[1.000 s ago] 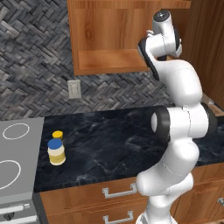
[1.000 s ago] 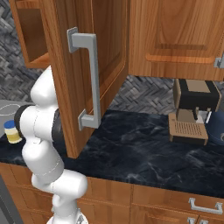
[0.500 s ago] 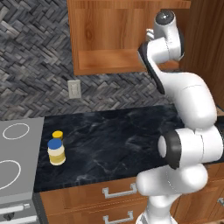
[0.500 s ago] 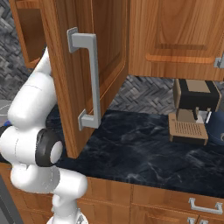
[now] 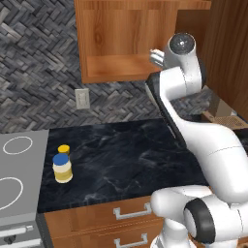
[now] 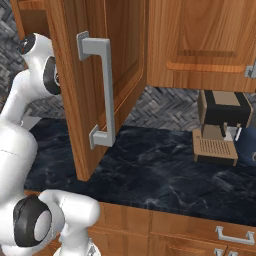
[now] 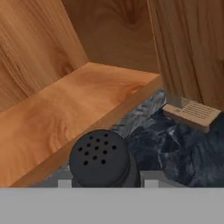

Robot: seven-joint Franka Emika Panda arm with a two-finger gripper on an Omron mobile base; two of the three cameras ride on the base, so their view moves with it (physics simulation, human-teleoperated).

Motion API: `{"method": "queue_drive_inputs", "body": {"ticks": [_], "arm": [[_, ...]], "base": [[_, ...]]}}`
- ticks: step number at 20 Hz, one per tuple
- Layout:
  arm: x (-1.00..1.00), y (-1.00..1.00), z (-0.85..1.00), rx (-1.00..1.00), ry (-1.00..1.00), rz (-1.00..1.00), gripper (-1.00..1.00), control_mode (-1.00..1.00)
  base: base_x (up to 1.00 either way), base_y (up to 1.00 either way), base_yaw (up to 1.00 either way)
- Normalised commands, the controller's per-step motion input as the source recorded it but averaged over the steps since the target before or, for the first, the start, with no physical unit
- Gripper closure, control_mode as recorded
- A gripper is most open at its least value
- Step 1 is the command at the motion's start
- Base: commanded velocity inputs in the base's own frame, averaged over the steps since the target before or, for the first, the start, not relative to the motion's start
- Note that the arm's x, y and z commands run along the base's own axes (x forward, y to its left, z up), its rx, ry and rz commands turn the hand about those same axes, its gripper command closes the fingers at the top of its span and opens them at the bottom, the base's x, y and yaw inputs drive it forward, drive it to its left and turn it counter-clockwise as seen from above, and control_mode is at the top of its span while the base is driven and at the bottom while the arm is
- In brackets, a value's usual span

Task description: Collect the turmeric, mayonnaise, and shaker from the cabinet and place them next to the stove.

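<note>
The black shaker [image 7: 103, 159], its top dotted with holes, sits right in front of the hand camera, and my gripper [image 7: 107, 183] is shut on it. It hangs just off the front edge of the cabinet's shelf board [image 7: 65, 113]. From the left base camera, my gripper [image 5: 156, 56] is at the lower right corner of the open cabinet [image 5: 126, 43]. The blue-lidded mayonnaise [image 5: 62, 167] stands on the black counter beside the stove [image 5: 19, 189], and the yellow-lidded turmeric [image 5: 63, 149] stands just behind it.
The open cabinet door [image 6: 95, 85] with its grey handle [image 6: 102, 95] juts out to the arm's right. A coffee machine [image 6: 220, 127] stands at the counter's far right. A wall outlet [image 5: 82, 99] sits under the cabinet. Drawers [image 5: 131, 213] run below the counter.
The hand has come down a little at the cabinet's front edge with the shaker in it. The arm's elbow has swung lower and to the right. The jars by the stove have not moved.
</note>
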Motion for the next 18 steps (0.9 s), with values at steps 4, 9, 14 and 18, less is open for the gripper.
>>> {"method": "queue_drive_inputs", "body": {"ticks": [4, 9, 14, 18], "arm": [[-0.57, 0.81, -0.34, -0.10, 0.00, 0.42, 1.00, -1.00], [-0.33, 0.60, -0.43, -0.02, 0.00, 0.54, 1.00, -1.00], [-0.25, 0.50, -0.48, -0.02, 0.00, 0.57, 1.00, -1.00], [-0.09, 0.60, -0.58, -0.05, 0.00, 0.55, 1.00, -1.00]], "base": [[0.00, 0.00, 0.00], [0.00, 0.00, 0.00], [0.00, 0.00, 0.00], [0.00, 0.00, 0.00]]}}
